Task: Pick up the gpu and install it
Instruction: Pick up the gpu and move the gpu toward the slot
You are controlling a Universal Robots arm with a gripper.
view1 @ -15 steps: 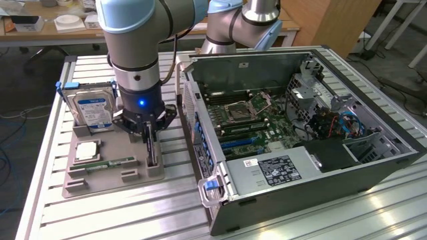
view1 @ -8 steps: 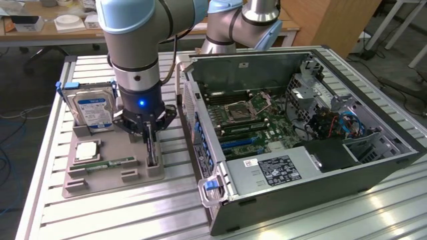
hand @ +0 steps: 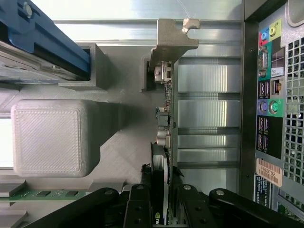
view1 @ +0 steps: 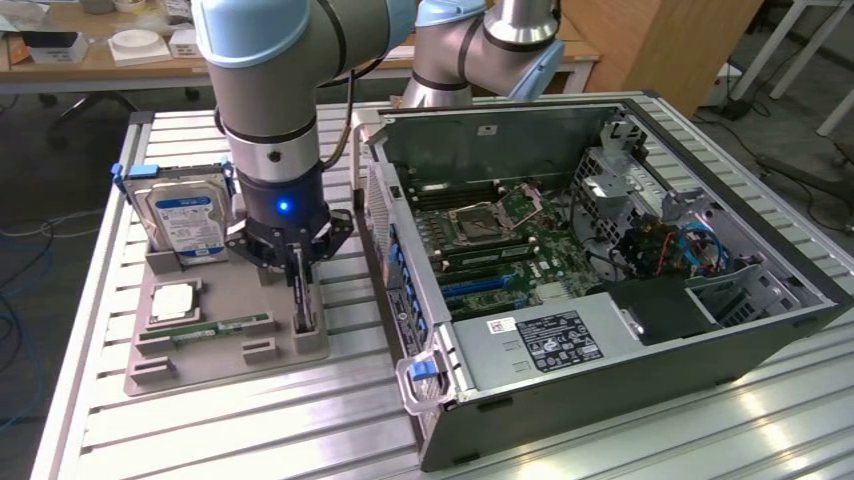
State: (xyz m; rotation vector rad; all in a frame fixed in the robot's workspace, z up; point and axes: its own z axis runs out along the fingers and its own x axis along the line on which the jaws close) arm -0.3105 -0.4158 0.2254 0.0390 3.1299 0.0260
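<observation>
Exterior view: arm point(view1: 274, 100), upper links cut off at the top edge. The hard drive point(view1: 187, 220) has its edge toward the exterior view's right hidden behind the arm, and its label print is too small to read. The gpu point(view1: 304, 305) has its upper part hidden behind the gripper point(view1: 299, 270). The print on the sticker point(view1: 550, 340) inside the computer case point(view1: 747, 330) is too small to read. Wrist view: the gpu shows edge-on only, faces unseen, one end hidden between the clamped fingers point(hand: 142, 199), which the frame edge cuts off. The memory stick point(hand: 42, 194) is partly covered by the gripper body. The blue caddy point(hand: 42, 42) and rear port panel point(hand: 270, 95) are cut off at the frame edges.
</observation>
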